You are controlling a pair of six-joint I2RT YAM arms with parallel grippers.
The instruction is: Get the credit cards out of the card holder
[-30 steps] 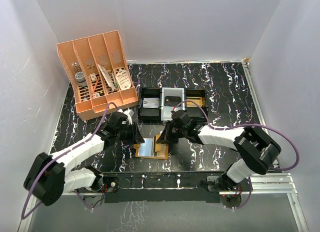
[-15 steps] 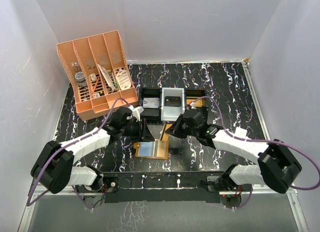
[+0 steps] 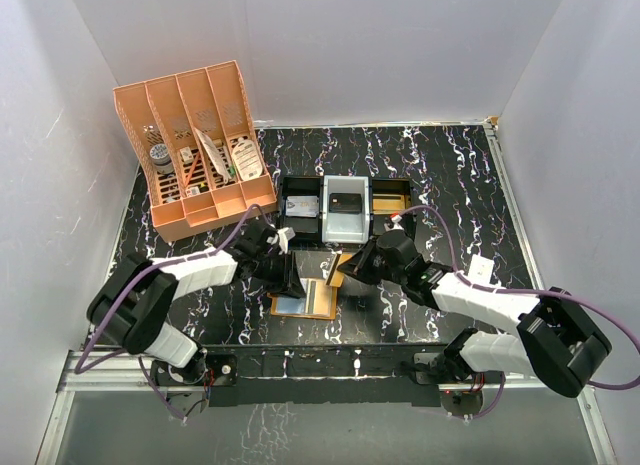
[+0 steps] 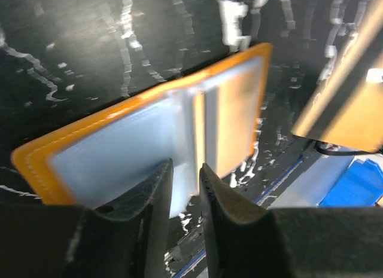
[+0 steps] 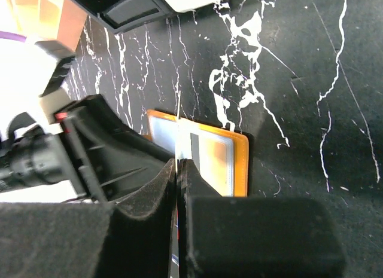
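Pinning the open holder [image 3: 305, 303] to the counter [image 3: 450, 175], my left gripper [image 4: 184, 170] sits at the fold, jaws a narrow slit apart over the pale blue inside. Whether they nip a card's lip or only press down, I cannot tell. My right gripper [image 5: 178, 164] is clenched on what looks like a thin card [image 5: 178, 137]. It shows edge-on in that wrist's view, and from overhead as a tan sliver above the holder's right half. The holder lies flat near the front edge, between my two arms, inner faces up.

To do this step well, as I judge it, the left should bear on the holder alone. That way nothing drags the leather up as a card leaves. The right should carry its card well aside and low before letting go. A card with a dark stripe shows inside the right pocket.

Room is tight. Both wrists crowd the same small spot, fingers just beside each other. Black trays [image 3: 300, 207] stand just behind the holder. The orange organizer [image 3: 195, 155] fills the far left corner, well apart. Bare counter to the right looks the safest drop.
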